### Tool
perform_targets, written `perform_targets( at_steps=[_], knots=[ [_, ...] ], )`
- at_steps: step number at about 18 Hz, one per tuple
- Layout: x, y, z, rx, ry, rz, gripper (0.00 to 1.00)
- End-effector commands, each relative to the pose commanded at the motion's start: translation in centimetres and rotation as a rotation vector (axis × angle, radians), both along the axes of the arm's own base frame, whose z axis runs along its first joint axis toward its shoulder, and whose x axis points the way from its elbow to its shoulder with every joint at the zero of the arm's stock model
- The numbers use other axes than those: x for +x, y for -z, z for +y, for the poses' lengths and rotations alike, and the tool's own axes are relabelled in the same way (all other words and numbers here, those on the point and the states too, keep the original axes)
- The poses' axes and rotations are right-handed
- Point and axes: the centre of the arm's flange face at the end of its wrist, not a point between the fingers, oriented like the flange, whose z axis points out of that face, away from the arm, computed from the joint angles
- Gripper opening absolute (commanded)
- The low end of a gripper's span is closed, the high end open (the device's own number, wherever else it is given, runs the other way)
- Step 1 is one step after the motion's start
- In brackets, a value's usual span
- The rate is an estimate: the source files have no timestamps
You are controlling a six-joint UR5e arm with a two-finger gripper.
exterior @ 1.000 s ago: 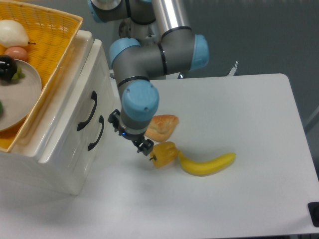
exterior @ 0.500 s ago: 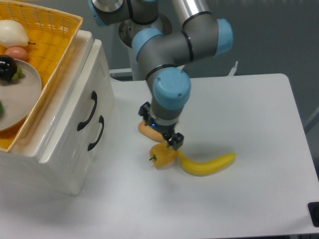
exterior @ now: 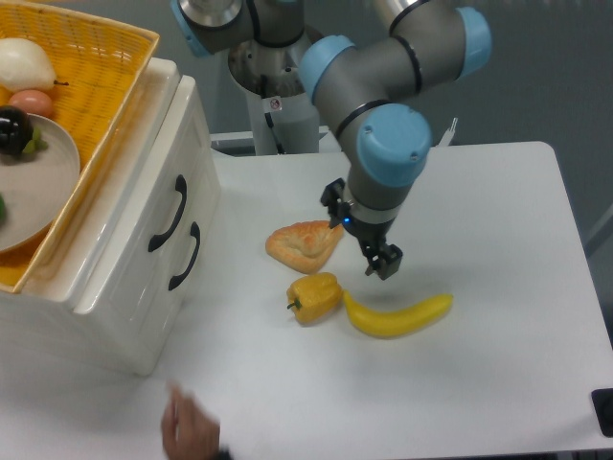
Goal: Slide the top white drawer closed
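Gripper [exterior: 382,263] moved right, off pepper [exterior: 315,297] | above banana [exterior: 397,315] | holds nothing | jaws open

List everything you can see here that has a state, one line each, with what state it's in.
top white drawer: pushed in, front flush with the cabinet.
lower white drawer: pushed in.
gripper: above the table, clear of the drawers, holding nothing visible; open.
yellow wicker basket: on top of the cabinet, holding a plate and food.
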Motion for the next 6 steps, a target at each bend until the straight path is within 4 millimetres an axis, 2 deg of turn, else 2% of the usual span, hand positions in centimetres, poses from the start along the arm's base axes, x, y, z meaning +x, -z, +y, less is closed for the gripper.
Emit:
perform_targets(
  at_steps=[6],
  knots=[
    [-2.6, -0.1, -2.2, -0.009, -0.019, 0.039, 1.0]
  ],
)
